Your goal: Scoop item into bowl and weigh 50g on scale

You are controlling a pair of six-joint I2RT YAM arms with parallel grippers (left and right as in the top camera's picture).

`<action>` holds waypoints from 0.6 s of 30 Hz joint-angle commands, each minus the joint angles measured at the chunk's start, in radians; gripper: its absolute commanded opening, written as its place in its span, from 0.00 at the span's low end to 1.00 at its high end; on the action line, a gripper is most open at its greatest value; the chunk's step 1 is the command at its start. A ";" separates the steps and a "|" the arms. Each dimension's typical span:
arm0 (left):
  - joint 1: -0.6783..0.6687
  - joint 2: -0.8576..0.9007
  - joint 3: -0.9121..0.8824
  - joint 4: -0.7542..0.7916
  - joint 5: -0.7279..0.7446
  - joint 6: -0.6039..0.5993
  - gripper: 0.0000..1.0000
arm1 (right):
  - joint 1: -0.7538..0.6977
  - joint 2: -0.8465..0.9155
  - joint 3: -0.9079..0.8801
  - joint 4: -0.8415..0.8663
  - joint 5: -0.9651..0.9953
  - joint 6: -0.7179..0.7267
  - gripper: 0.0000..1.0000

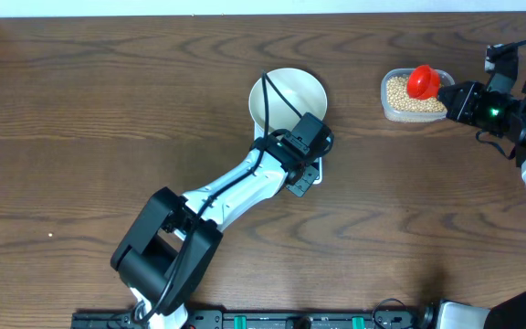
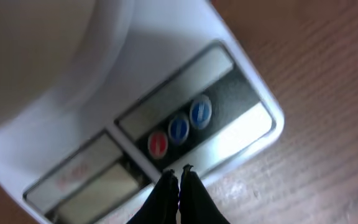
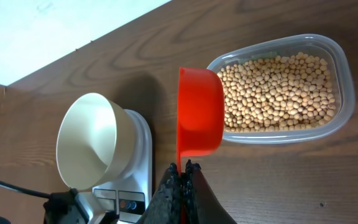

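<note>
Filling the view, a dark wood-grain table (image 1: 80, 91) meets a white strip (image 1: 245, 5) far off. The left gripper (image 2: 179, 177) is pinched closed above the scale (image 2: 166, 56), and the right gripper (image 3: 182, 171) clamps a red scoop (image 3: 199, 118).

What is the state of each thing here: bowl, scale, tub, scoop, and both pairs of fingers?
Bowl: empty, standing on the scale.
Scale: carries the bowl; display unreadable.
Tub: open, full of beans.
Scoop: held by its handle over the tub; contents unclear.
Left fingers: shut, empty, by the scale's buttons.
Right fingers: shut on the scoop.
</note>
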State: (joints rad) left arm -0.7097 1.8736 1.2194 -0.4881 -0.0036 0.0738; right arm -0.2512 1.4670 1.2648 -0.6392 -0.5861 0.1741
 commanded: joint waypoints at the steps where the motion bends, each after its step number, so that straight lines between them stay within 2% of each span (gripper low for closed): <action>1: -0.002 0.004 -0.006 0.043 -0.013 0.024 0.07 | -0.003 -0.001 -0.001 -0.003 0.001 -0.016 0.01; 6: -0.002 0.019 -0.021 0.090 -0.096 0.023 0.07 | -0.003 -0.001 -0.001 -0.006 0.002 -0.016 0.01; 18: 0.005 0.086 -0.023 0.108 -0.095 0.019 0.07 | -0.003 -0.001 -0.001 -0.009 0.005 -0.015 0.01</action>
State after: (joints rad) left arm -0.7097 1.9343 1.2156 -0.3763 -0.0818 0.0834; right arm -0.2512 1.4670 1.2648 -0.6476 -0.5827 0.1741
